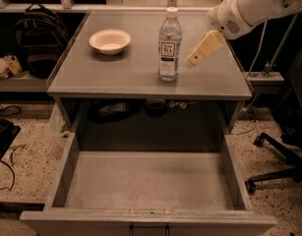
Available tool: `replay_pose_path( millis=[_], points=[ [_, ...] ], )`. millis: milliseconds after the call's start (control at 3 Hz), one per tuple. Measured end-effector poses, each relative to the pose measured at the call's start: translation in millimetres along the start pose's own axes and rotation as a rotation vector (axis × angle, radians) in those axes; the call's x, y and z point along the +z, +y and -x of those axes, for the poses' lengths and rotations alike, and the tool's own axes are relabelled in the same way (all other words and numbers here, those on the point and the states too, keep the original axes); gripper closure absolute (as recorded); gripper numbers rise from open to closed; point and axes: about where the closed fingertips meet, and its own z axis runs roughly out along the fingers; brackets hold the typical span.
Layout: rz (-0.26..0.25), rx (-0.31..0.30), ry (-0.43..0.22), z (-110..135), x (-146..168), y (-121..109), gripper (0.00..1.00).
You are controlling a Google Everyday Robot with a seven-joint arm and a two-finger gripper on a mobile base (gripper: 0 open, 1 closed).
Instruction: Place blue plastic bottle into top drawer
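The blue plastic bottle (169, 43) stands upright on the grey tabletop (116, 75), right of centre, with a white cap and a dark-and-white label. My gripper (203, 48) hangs from the white arm at the upper right, just right of the bottle at label height and not touching it. The top drawer (62, 176) is pulled fully open below the tabletop, with a bare grey floor and a dark handle at its front edge.
A white bowl (109, 41) sits on the tabletop to the left of the bottle. A dark backpack (40, 38) lies on a shelf at the far left. An office chair base (276, 163) stands on the speckled floor at the right.
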Motion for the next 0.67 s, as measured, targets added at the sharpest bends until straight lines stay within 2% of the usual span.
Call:
replay_pose_path(
  millis=[667],
  points=[
    [-0.010, -0.004, -0.060, 13, 36, -12, 0.00]
  ],
)
